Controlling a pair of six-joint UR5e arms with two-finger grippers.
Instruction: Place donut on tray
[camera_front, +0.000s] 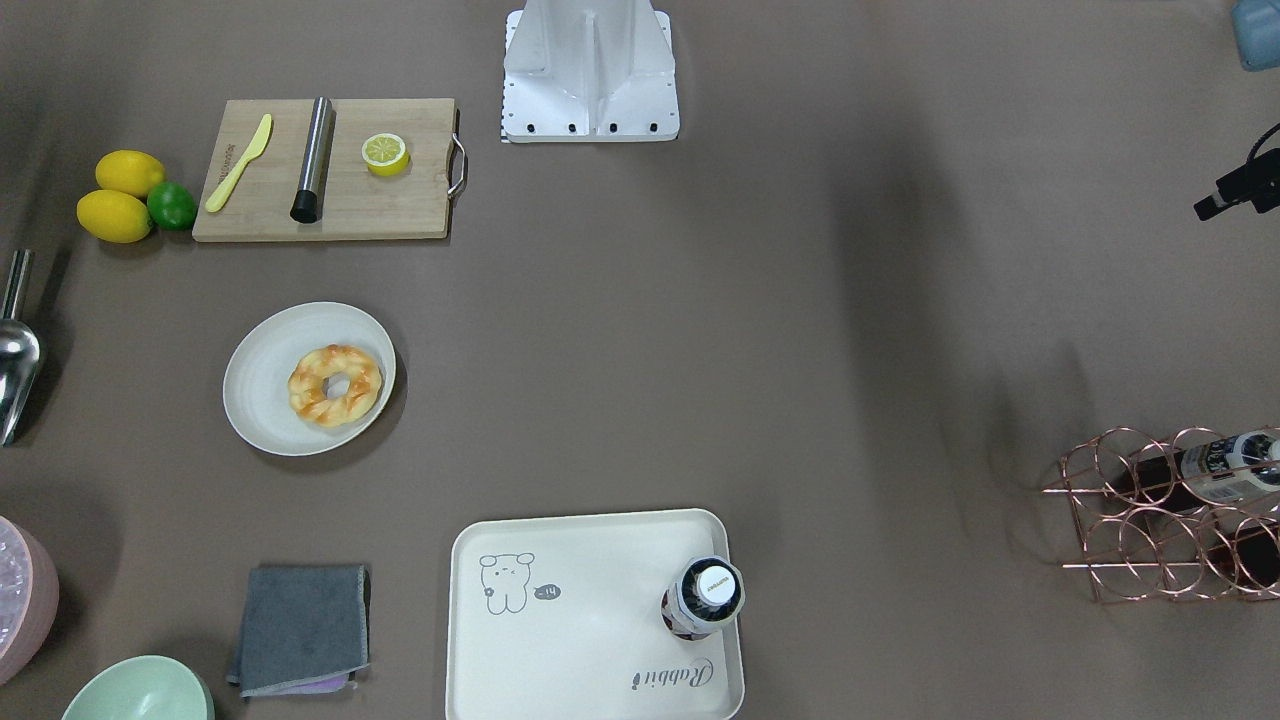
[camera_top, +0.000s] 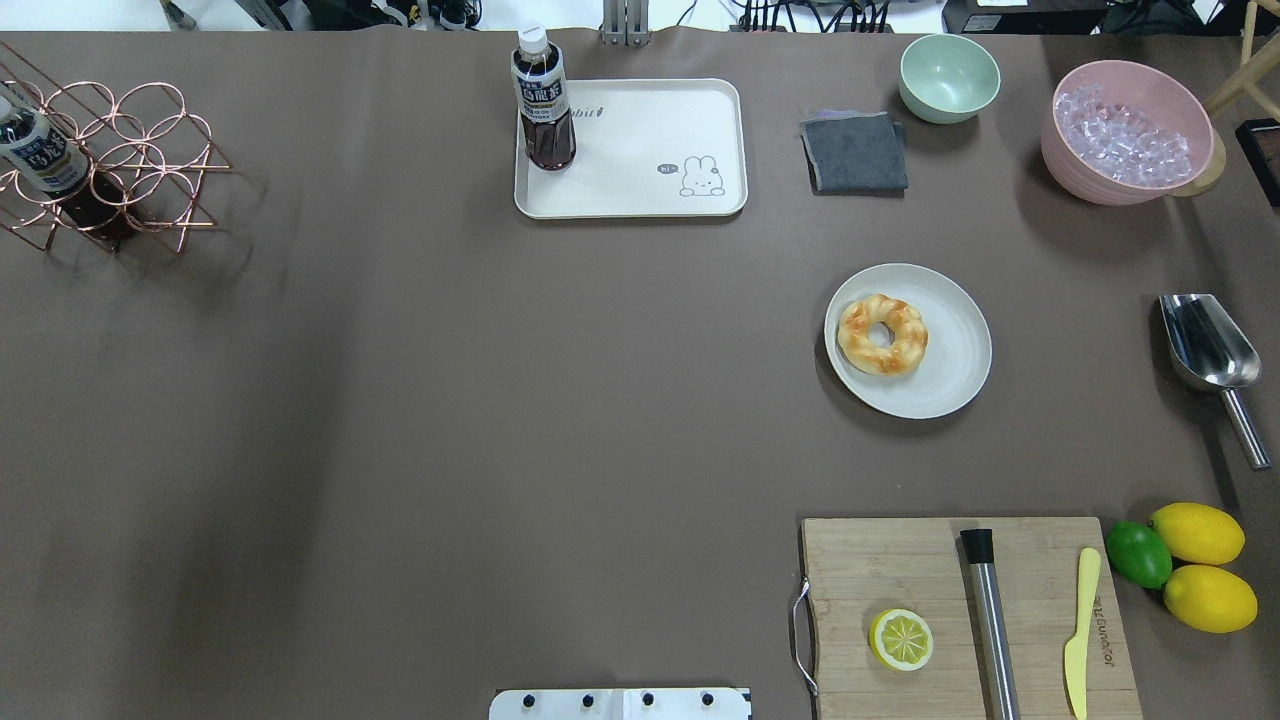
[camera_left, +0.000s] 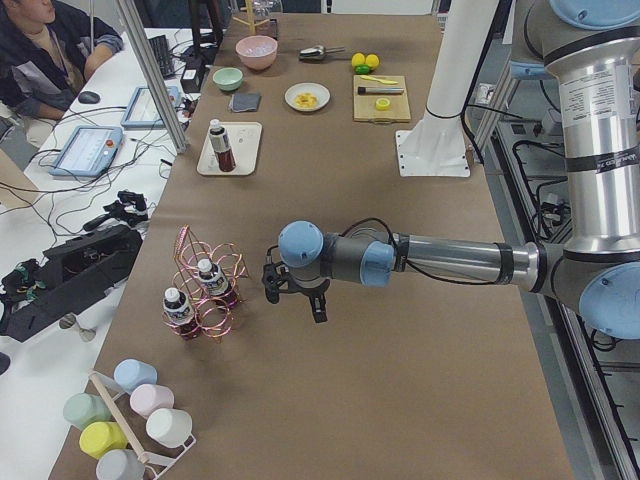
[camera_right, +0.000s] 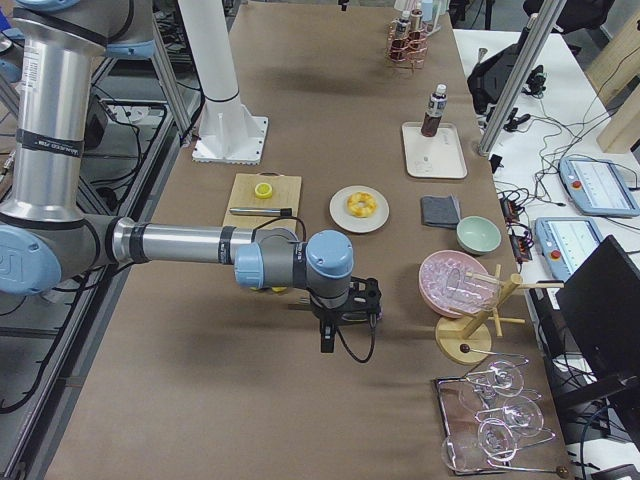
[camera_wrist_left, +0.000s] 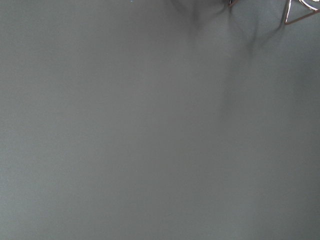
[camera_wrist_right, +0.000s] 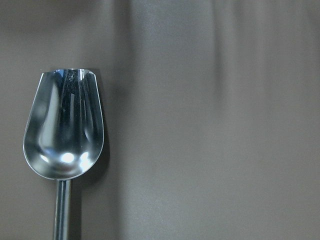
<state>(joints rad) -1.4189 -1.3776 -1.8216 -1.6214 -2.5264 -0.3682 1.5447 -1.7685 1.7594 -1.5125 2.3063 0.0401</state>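
Observation:
The donut (camera_top: 882, 335) is a golden twisted ring. It lies on a round off-white plate (camera_top: 950, 350) right of the table's middle, and shows in the front view (camera_front: 335, 385) too. The cream tray (camera_top: 640, 150) lies at the far edge with a dark drink bottle (camera_top: 543, 100) standing in its left corner. My left gripper (camera_left: 295, 295) hovers over bare table next to the wire rack, far from both. My right gripper (camera_right: 335, 320) hovers over the metal scoop (camera_wrist_right: 65, 130) at the right end. Both grippers are wide open.
A wooden cutting board (camera_top: 900, 560) with a lemon half (camera_top: 901, 639), a metal rod and a yellow knife lies near right. Lemons and a lime (camera_top: 1142, 563) sit beside it. A grey cloth (camera_top: 855, 150), green bowl (camera_top: 948, 77) and pink ice bowl (camera_top: 1130, 130) stand far right.

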